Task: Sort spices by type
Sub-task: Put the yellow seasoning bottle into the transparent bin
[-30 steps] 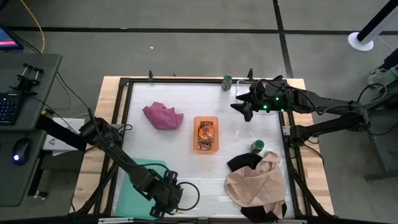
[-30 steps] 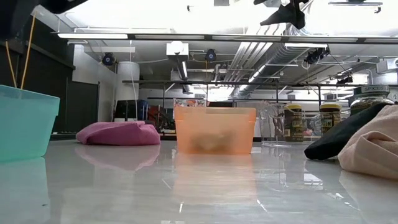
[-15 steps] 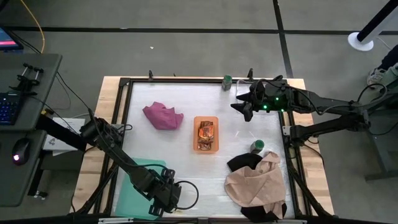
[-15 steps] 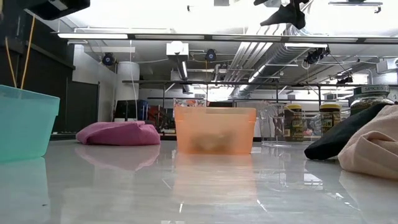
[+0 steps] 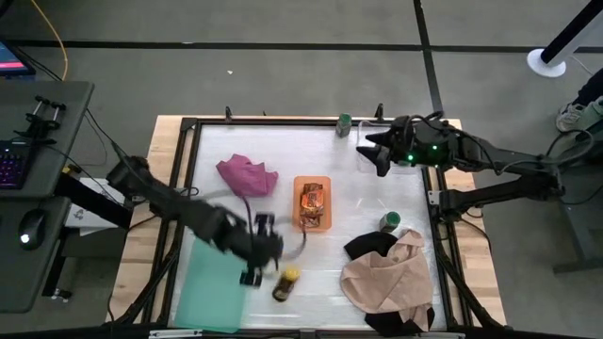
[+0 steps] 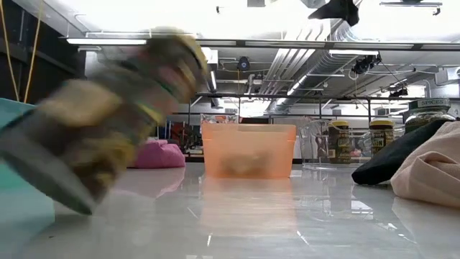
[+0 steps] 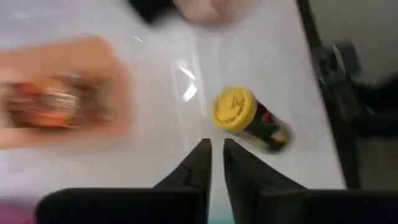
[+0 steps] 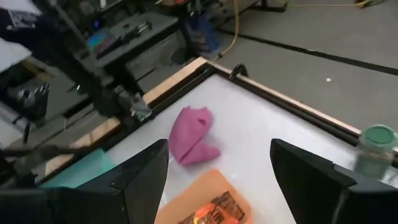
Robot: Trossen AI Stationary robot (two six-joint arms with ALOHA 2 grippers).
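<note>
A yellow-lidded spice jar [image 5: 285,281] is in motion near the front edge. It shows blurred and tilted in the low view [image 6: 108,122]. My left gripper [image 7: 216,160] moves fast well above the table near the jar [image 7: 249,118], shut, with nothing between its fingers. In the high view the left gripper [image 5: 264,250] is between the teal bin [image 5: 212,294] and the orange tray [image 5: 313,182] of packets. Green-lidded jars stand at the far edge [image 5: 345,123] and by the black cloth [image 5: 389,221]. My right gripper [image 5: 374,155] hangs open at the far right, above the table.
A magenta cloth [image 5: 247,175] lies at the far left. A tan cloth [image 5: 386,273] over a black one [image 5: 366,247] fills the near right corner. A clear container [image 6: 316,144] with jars in it stands at the far right. The table has a raised dark frame [image 5: 179,188].
My left gripper has swung up and away from over the teal bin at the near edge, toward the orange tray in the middle. The yellow-lidded jar, unseen on the table before, is now by the front edge, blurred with motion and tilted.
</note>
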